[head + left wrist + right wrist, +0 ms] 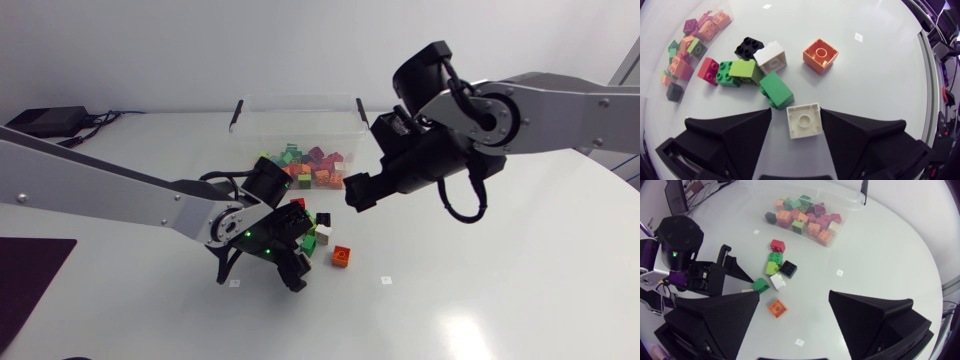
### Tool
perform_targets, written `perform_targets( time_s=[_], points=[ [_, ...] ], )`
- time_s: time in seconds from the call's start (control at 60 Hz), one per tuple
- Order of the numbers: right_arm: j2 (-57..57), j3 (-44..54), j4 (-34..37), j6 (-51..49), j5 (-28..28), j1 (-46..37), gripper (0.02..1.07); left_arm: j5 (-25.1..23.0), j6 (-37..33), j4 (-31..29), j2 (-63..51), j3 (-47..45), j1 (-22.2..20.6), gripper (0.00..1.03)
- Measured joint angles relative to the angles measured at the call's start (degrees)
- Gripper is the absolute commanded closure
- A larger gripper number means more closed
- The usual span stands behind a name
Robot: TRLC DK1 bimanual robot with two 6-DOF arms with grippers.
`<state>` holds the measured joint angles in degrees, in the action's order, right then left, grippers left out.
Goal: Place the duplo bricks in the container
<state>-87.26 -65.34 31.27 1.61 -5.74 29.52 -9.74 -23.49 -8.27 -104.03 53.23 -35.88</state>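
The left gripper (796, 114) sits low over the table (500, 300) with its jaws apart. A white brick (804, 121) lies hollow side up between the fingers. One finger seems to touch its edge, though the view is too tight to be sure, and the other stands off. A dark green brick (776, 90) crowds that brick's corner. Ahead lie a light green brick (746, 71), a second white brick (771, 57), a black brick (749, 47) and a red brick (708, 70), with an orange brick (820, 55) apart. This cluster lies between the left gripper and the clear container (300, 108), which holds many bricks. The right gripper (795, 300) hangs above the table near the container, jaws wide and holding nothing.
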Motion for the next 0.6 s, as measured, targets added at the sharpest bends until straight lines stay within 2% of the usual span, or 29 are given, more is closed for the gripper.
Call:
perform_targets(
  time_s=[0.133, 0.333, 0.6],
  points=[
    [-2.75, 0.70, -0.15, -0.09, 0.00, 3.15, 0.07, 0.00, 0.00, -0.52, -0.44, 0.02, 0.00, 0.79],
    [-9.14, 3.72, -3.48, -8.09, 0.00, 6.75, 0.07, -0.02, -0.04, -0.92, -0.35, -0.04, 0.13, 0.91],
    [-15.65, 4.04, -6.32, -18.88, -0.48, 4.02, 0.07, 0.00, -0.74, -6.12, 3.76, -2.34, 2.75, 0.94]
  ],
)
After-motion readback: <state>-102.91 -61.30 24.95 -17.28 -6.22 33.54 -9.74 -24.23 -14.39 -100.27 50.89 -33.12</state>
